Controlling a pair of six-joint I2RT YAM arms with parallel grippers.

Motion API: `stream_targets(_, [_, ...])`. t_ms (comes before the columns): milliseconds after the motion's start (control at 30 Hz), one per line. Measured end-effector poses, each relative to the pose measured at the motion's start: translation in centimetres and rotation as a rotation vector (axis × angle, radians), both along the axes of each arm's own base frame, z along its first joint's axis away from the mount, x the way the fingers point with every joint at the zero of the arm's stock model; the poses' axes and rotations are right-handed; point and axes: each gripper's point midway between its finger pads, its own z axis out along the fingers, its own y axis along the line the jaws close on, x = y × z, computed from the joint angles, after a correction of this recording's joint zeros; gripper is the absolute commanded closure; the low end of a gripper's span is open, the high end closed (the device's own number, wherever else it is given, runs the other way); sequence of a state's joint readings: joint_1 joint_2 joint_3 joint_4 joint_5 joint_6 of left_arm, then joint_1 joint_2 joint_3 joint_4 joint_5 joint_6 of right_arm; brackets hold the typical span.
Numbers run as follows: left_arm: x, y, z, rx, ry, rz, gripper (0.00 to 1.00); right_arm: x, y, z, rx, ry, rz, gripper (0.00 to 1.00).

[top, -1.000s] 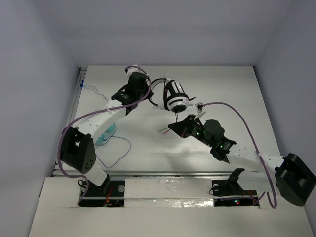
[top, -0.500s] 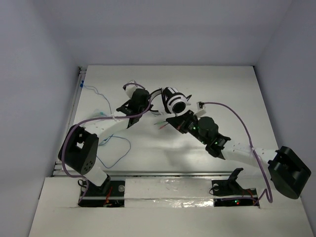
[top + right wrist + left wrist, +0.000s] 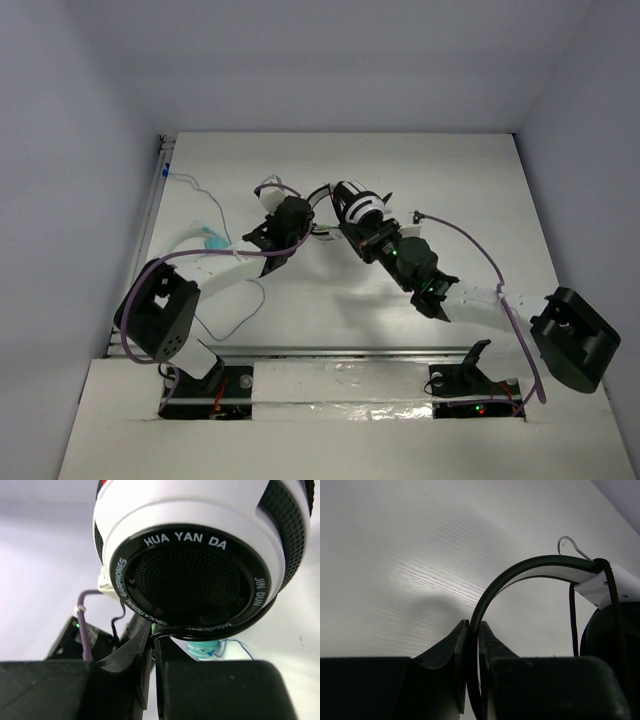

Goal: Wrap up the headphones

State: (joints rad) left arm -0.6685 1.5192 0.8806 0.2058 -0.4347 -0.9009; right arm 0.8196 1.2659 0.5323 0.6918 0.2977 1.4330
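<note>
The left claw (image 3: 474, 626) pinches the headband (image 3: 530, 570), steadying the headphones (image 3: 357, 205) at the top view's upper centre. The right claw (image 3: 151, 630), pressed together on the thin cable (image 3: 572, 615), probably means to wind it.

Bright, even light, soft shadows — wrist views' near foreground dark, blurred.
</note>
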Motion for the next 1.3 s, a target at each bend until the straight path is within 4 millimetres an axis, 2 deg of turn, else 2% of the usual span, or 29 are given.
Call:
stream_targets(200, [-0.7,1.0,-1.8,0.033,0.025,0.012,1.0,1.3,0.3,-1.4,0.059,0.05,-0.045,0.74])
stream_targets(367, [-2.1,1.5,-3.7,0.101,0.073,-0.024,1.0,2.2,0.0,-1.3,0.1,0.056,-0.094,0.69])
stream_targets(633, [-3.5,1.2,-5.6,0.175,0.131,-0.081,1.0,3.5,0.8,-3.4,0.031,0.096,-0.121,0.75])
stream_targets(800, [-3.2,0.7,-7.2,0.234,0.18,-0.117,1.0,3.7,1.3,-6.4,-0.073,0.129,-0.111,0.75])
stream_targets(867, [-3.1,0.7,-7.9,0.25,0.192,-0.118,1.0,3.6,1.1,-6.9,-0.123,0.124,-0.107,0.75])
stream_targets(967, [-2.8,0.7,-8.4,0.272,0.199,-0.12,1.0,3.8,0.6,-5.4,-0.178,0.084,-0.119,0.73])
stream_targets(1000, [-2.6,0.6,-8.5,0.277,0.198,-0.121,1.0,3.9,0.1,-4.3,-0.191,0.06,-0.134,0.66])
stream_targets(1067, [-2.3,0.5,-8.5,0.283,0.186,-0.122,1.0,3.9,-1.1,-1.6,-0.202,0.003,-0.166,0.6])
stream_targets(1100, [-2.1,0.4,-8.5,0.285,0.181,-0.121,1.0,4.0,-1.9,-0.1,-0.208,-0.029,-0.19,0.53])
stream_targets(1167, [-1.6,0.2,-8.5,0.296,0.164,-0.124,1.0,4.1,-3.6,2.3,-0.226,-0.081,-0.238,0.44])
stream_targets(1200, [-1.3,0.1,-8.5,0.302,0.158,-0.126,1.0,4.0,-4.7,3.3,-0.24,-0.102,-0.268,0.34])
stream_targets(1267, [-0.7,-0.2,-8.4,0.313,0.145,-0.131,0.92,3.6,-6.8,4.9,-0.275,-0.134,-0.32,0.26])
stream_targets(1300, [-0.2,-0.5,-8.1,0.318,0.136,-0.133,0.87,3.4,-7.9,5.6,-0.297,-0.15,-0.348,0.16])
